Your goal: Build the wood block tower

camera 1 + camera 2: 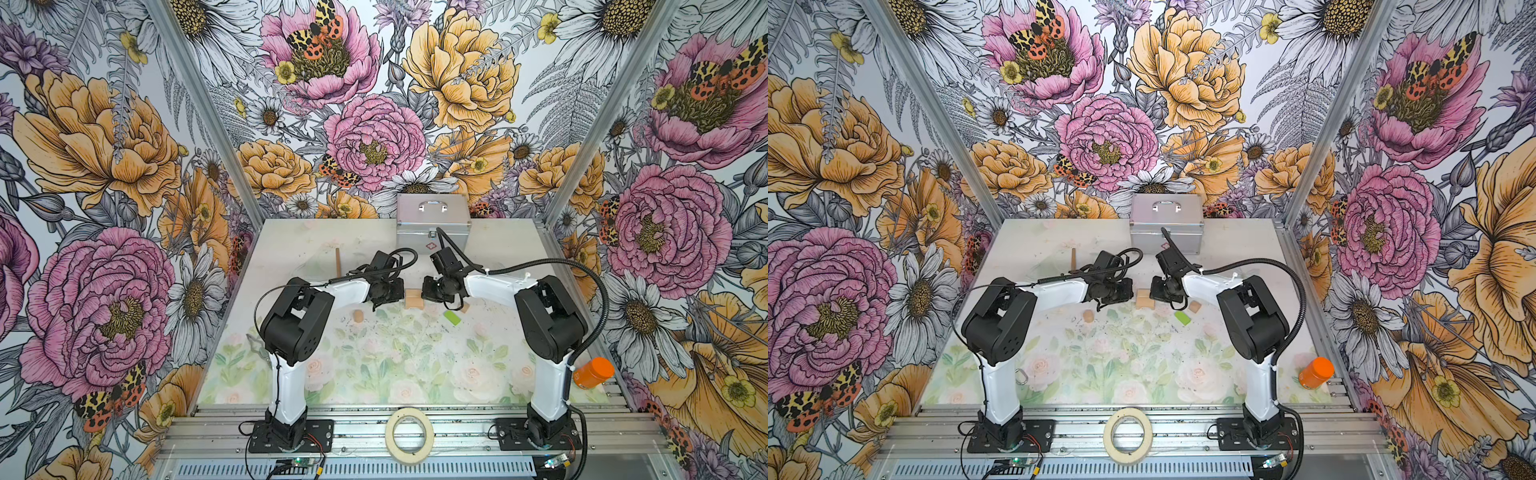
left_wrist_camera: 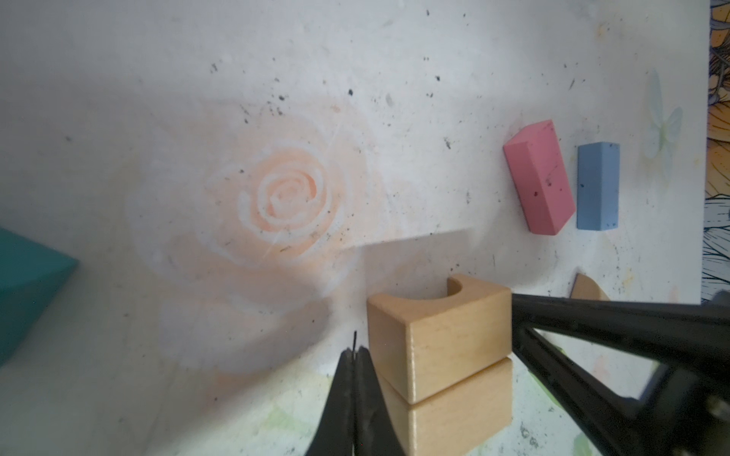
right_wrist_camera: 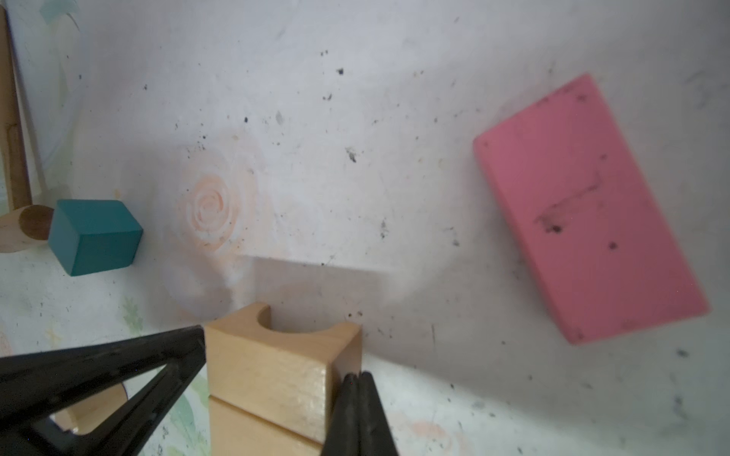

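The tower as it stands is two tan wood blocks (image 1: 414, 299) (image 1: 1145, 300) flush against each other, one an arch piece with a half-round notch (image 2: 466, 300) (image 3: 276, 327). I cannot tell whether one lies on the other. My left gripper (image 1: 401, 292) (image 2: 354, 353) is shut and empty, its tips touching one side of the pair. My right gripper (image 1: 424, 292) (image 3: 357, 377) is shut and empty against the opposite side. Loose blocks lie around: a tan cylinder (image 1: 357, 316), a green brick (image 1: 452, 318), a tan cube (image 1: 1195, 306), a pink brick (image 2: 539, 177) (image 3: 588, 205), a blue brick (image 2: 597, 185), and a teal cube (image 3: 95, 235).
A silver case (image 1: 433, 224) stands at the back centre. A thin wooden stick piece (image 1: 338, 262) lies back left, close to the teal cube. An orange bottle (image 1: 592, 372) sits front right and a tape roll (image 1: 409, 434) on the front rail. Flowered walls close three sides.
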Available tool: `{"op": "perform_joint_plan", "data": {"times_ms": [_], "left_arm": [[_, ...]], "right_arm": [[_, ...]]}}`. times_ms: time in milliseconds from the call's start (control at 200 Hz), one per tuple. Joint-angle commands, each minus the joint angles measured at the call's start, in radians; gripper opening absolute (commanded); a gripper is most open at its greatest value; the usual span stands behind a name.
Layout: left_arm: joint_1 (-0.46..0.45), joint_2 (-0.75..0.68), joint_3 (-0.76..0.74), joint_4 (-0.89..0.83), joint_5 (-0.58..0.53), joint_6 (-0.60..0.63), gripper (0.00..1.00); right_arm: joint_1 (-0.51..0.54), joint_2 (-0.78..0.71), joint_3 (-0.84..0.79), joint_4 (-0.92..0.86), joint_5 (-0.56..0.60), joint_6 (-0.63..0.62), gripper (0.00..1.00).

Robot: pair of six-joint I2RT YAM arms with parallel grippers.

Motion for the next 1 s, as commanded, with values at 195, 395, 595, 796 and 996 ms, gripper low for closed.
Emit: {"op": "perform_joint_plan", "data": {"times_ms": [195,395,595,796,996], "left_arm": [[-0.009,0.011,0.030,-0.009,-0.017,0.025,0.00],[-0.008,0.004,0.033,-0.022,-0.034,0.031,0.00],[-0.006,-0.033,0.036,-0.040,-0.061,0.051,0.00],[0.001,-0.105,0.022,-0.051,-0.083,0.063,0.00],[0.012,-0.241,-0.012,-0.053,-0.114,0.086,0.00]], "right_arm": [[0.010,0.016,0.017,0.020,-0.006,0.008,0.00],[0.010,0.005,0.013,0.016,0.011,0.004,0.00],[0.007,-0.024,0.015,-0.011,0.052,-0.007,0.00],[-0.001,-0.062,0.025,-0.051,0.087,-0.025,0.00],[-0.012,-0.117,0.029,-0.094,0.122,-0.052,0.00]]}}
